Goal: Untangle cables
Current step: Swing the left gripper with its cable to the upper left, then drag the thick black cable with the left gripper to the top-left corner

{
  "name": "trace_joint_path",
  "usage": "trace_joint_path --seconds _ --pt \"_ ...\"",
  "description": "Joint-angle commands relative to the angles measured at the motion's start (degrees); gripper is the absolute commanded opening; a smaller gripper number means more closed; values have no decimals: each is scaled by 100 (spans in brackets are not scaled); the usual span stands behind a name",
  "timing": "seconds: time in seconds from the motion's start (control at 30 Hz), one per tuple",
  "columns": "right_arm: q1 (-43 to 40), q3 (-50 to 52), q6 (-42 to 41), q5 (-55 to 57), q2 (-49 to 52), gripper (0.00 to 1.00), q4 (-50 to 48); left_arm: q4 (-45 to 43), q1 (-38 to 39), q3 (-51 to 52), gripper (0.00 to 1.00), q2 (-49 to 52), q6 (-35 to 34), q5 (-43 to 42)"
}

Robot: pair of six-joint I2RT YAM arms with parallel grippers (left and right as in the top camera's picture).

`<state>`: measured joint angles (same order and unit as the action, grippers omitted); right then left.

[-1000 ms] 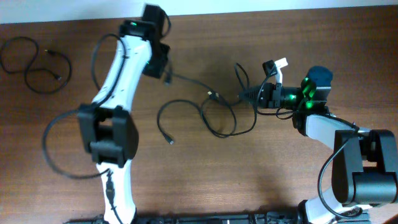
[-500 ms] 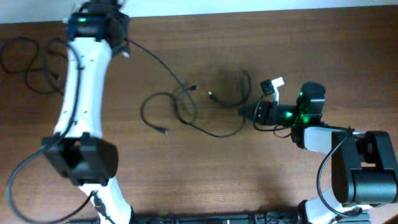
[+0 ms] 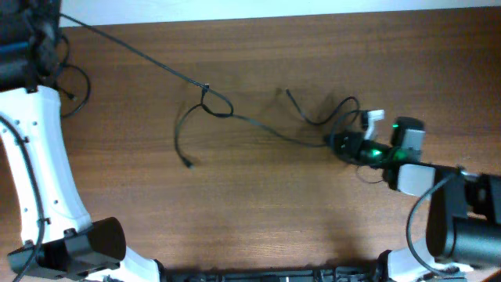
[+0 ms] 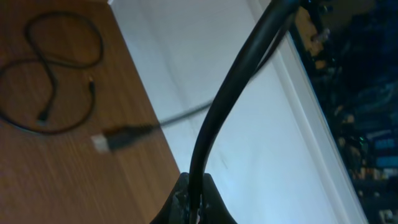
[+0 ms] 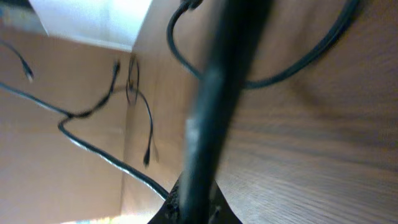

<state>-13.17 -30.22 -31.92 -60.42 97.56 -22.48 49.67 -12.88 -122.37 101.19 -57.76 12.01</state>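
— Overhead view: brown wooden table, white left arm up the left edge, right arm low at the right.
— And the cables?
— Long cable across the table, taut from the left gripper at the far top-left corner down to a knotted loop near the middle. From there another cable runs on to the right gripper, with slack curls just beside it. Third cable coiled loose on the wood at the far left, well apart from the loop.
— Claws?
— Left wrist view: fingertips pressed together on the long cable, a blurred strand rising from between them. Right wrist view: likewise pinched on another cable.
— Small bits?
— Plug end lying free below the loop, another plug end free above the slack near the right gripper.
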Motion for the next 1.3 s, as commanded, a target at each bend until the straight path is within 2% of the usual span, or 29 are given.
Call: trace_joint_path --seconds 0.0,0.1,0.33,0.47,0.6,0.7,0.73,0.93,0.97,1.0,1.03,1.1,1.13,1.17,1.27 --pt "-721 -116 286 240 -592 4 160 -87 -483 -70 0 -92 232 87" --pt "-1178 -122 651 339 -894 4 476 -98 -800 -70 0 -92 234 87" --pt "-2275 -127 660 562 -990 4 741 79 -1141 -68 0 -92 234 81" --pt "-2352 -127 664 562 -990 4 1005 138 -1139 -68 0 -92 232 -282" --pt "-2050 -125 839 518 -988 4 1425 125 -1064 -68 0 -92 378 -1285" --pt "-1578 -125 1215 522 -988 4 1755 -70 -916 -68 0 -92 1318 -1989" --pt "-1276 -125 1357 553 -988 4 1895 -199 -791 -68 0 -92 2006 -2118" --pt "310 -125 1370 1080 -988 4 2059 -251 -225 -68 0 -81 4129 -2033" --pt "625 -125 1373 1172 -988 4 2061 -269 -170 -68 0 -81 4481 -1628" --pt "925 -125 1370 1261 -988 4 2063 -343 -144 -68 0 -76 4677 -658" --pt "1182 -125 1370 1377 -988 4 2063 -459 -146 -68 0 -57 4677 157" --pt "1578 -125 1370 1681 -988 4 2063 -743 -162 -68 0 -24 4693 1217" --pt "1762 -125 1368 1880 -988 4 2063 -922 -181 -68 0 0 4824 1486" --pt "1928 -125 1366 2081 -988 4 2063 -1075 -190 -68 0 20 5060 1405" --pt "2221 -125 1364 2339 -988 4 2140 -1434 -190 -68 0 149 5831 800"
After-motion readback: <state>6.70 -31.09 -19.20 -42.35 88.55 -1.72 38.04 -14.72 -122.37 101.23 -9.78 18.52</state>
